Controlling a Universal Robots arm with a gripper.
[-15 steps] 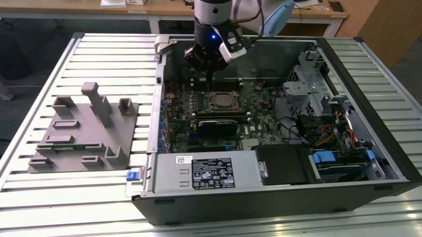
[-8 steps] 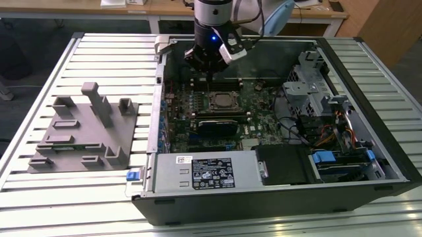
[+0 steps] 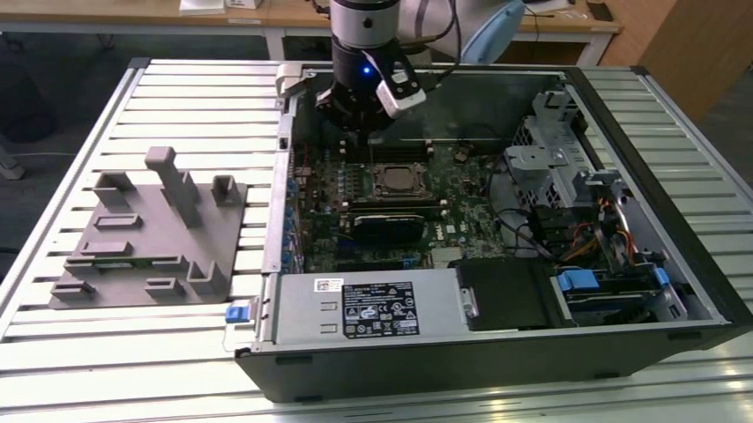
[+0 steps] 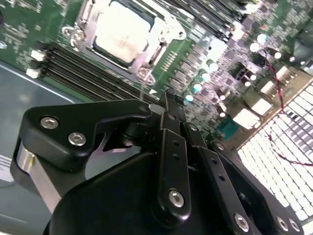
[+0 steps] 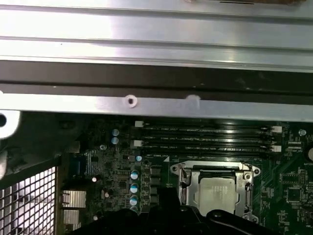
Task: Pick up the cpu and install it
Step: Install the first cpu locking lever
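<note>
Down in the socket (image 4: pixel 128 36) sits the cpu (image 4: pixel 121 30), thin, light, rigid, fragile: edge-grip only; claw (image 4: pixel 164 100) pressed together, empty.

memory slots crowd socket (image 3: pixel 394 181), above open

1 cpu (image 4: pixel 121 30) in 1 socket (image 5: pixel 216 188) — 1 gripper (image 4: pixel 164 105), 1 power-supply box (image 3: pixel 365 307), 1 grey fixture block (image 3: pixel 147 233) — 2 banks of memory slots (image 5: pixel 205 138).
</note>
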